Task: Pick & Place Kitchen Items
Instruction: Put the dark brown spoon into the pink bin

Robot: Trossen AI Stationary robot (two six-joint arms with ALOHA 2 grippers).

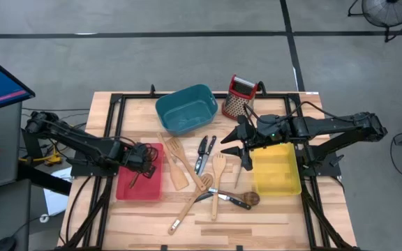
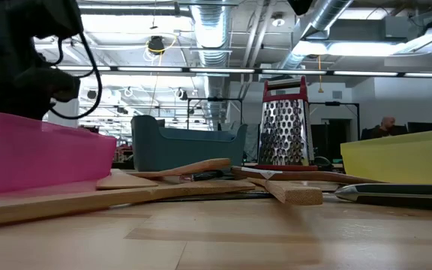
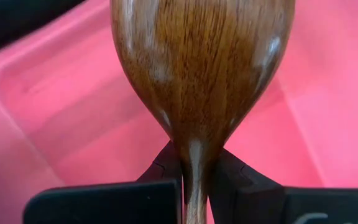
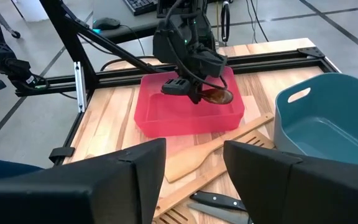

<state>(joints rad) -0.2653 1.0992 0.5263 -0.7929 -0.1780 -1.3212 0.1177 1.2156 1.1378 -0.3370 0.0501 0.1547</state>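
My left gripper (image 1: 144,157) hangs over the red bin (image 1: 139,183) at the table's left and is shut on a dark wooden spoon (image 3: 201,62). The right wrist view shows that spoon (image 4: 217,96) over the bin's inside. My right gripper (image 1: 243,152) is open and empty above the table, between the yellow bin (image 1: 276,171) and the loose utensils. Pale wooden spatulas (image 1: 176,166), a wooden fork (image 1: 219,166) and black-handled knives (image 1: 204,150) lie flat on the table's middle. My left gripper pinches the spoon's neck (image 3: 194,165), just behind the bowl, between its two fingers. The spoon lies across the fingers, its bowl (image 3: 201,62) sticking out to one side and its handle to the other. The bowl hangs over the red bin's floor (image 3: 73,112).
A teal bin (image 1: 185,108) and a red-topped metal grater (image 1: 241,96) stand at the table's far side. More utensils, among them a dark-ended one (image 1: 246,199), lie toward the near edge. Black frame rails (image 1: 110,125) run along the table's sides.
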